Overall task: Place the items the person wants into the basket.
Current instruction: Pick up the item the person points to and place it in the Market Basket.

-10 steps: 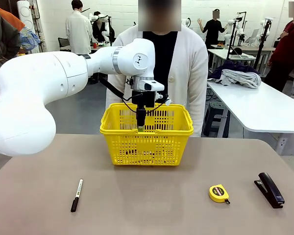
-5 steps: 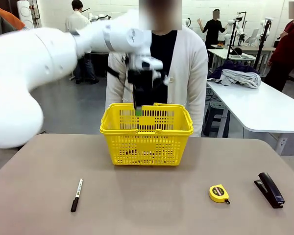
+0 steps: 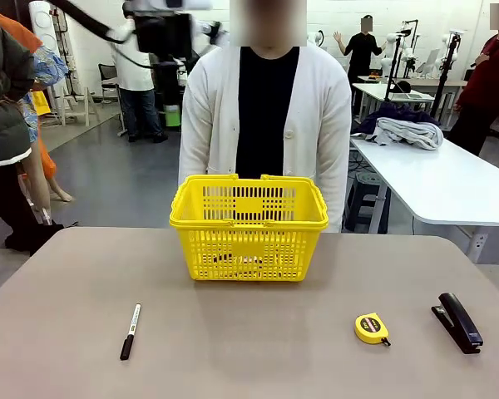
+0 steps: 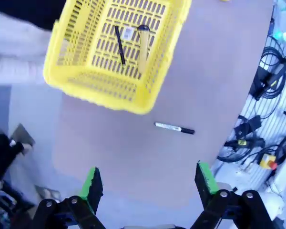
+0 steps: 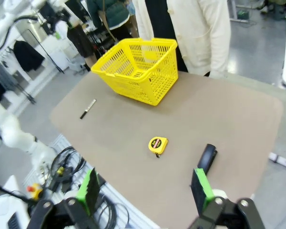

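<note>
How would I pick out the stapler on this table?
Start at the yellow basket at the far side of the table, then come to the robot's near right corner. The stapler lies there, right of a tape measure; it is long, black and wedge-shaped, the tape measure small and yellow.

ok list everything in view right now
basket: one, yellow, far middle of the table
pen: one, black, inside the basket
utility knife: one, yellow, inside the basket beside the pen
marker: one, black and white, table's near left
tape measure: one, yellow, table's near right
stapler: one, black, right of the tape measure
table: one, grey-brown
person: one, white cardigan, behind the basket
left gripper: one, fingers open, raised, empty
right gripper: one, fingers open, raised, empty
</note>
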